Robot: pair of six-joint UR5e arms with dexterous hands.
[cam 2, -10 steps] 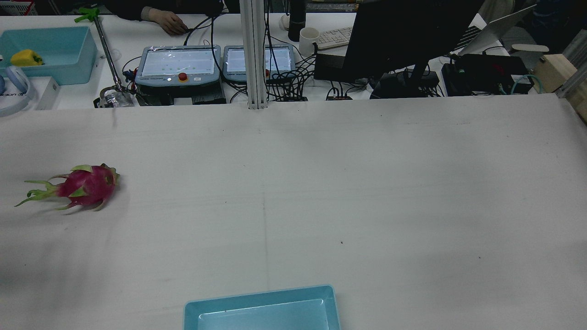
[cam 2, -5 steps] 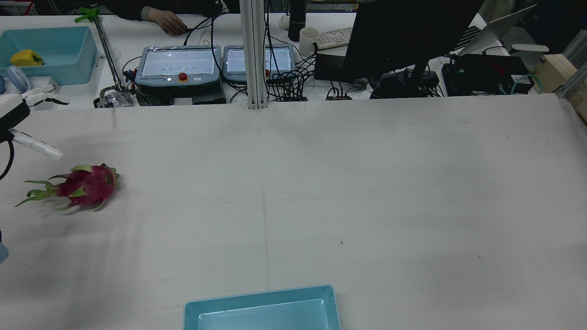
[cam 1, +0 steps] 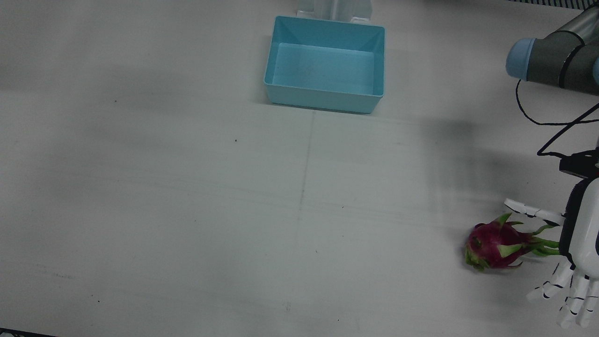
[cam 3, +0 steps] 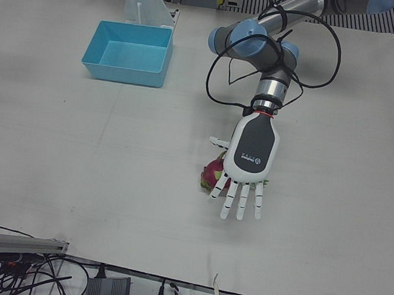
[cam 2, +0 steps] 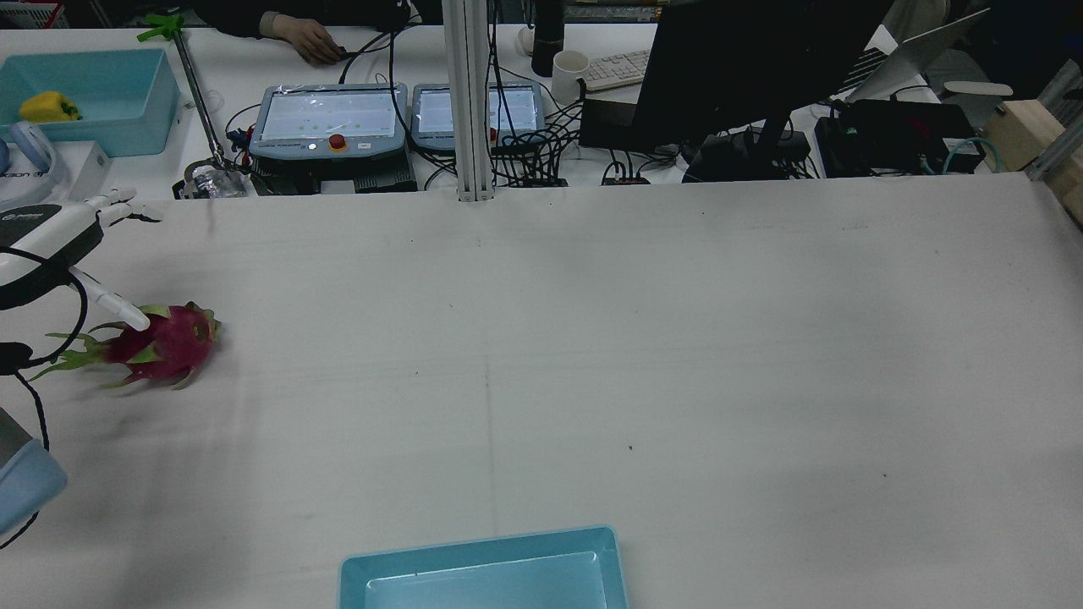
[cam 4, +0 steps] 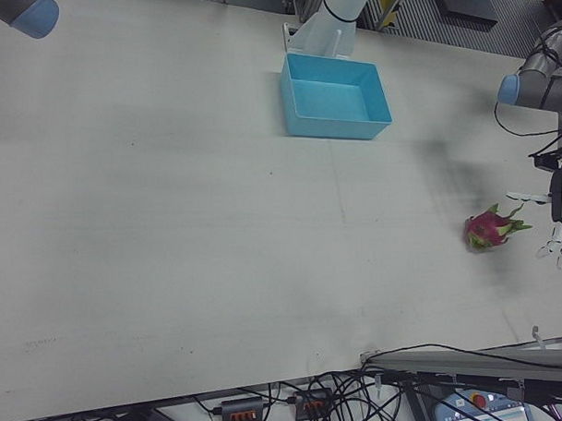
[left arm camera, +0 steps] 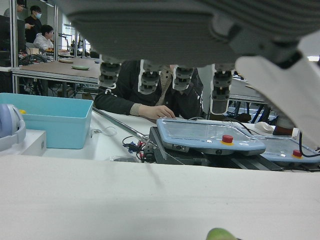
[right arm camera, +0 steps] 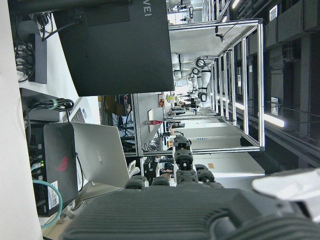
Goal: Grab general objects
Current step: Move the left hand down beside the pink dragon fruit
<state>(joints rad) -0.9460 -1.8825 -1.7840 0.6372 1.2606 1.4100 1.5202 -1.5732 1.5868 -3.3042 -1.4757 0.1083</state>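
A pink dragon fruit (cam 1: 493,241) with green scales lies on the white table, at the left in the rear view (cam 2: 165,342). My left hand (cam 1: 578,248) hovers over its stem end, open, fingers spread and pointing towards the operators' side. In the left-front view the hand (cam 3: 250,157) covers most of the fruit (cam 3: 213,176). One finger (cam 2: 114,304) reaches to the fruit's top; I cannot tell if it touches. My right hand (right arm camera: 175,215) shows only in its own view, fingers extended, holding nothing, off the work area.
A light-blue bin (cam 1: 323,99) stands empty at the robot's edge of the table, mid-width (cam 2: 482,545). Beyond the table's far edge are teach pendants (cam 2: 330,118), cables and a monitor. The left arm's elbow (cam 1: 543,58) hangs over the table's side.
My left hand came in from the left edge of the rear view and moved forward and down over the dragon fruit's stem end. The fruit has not moved.
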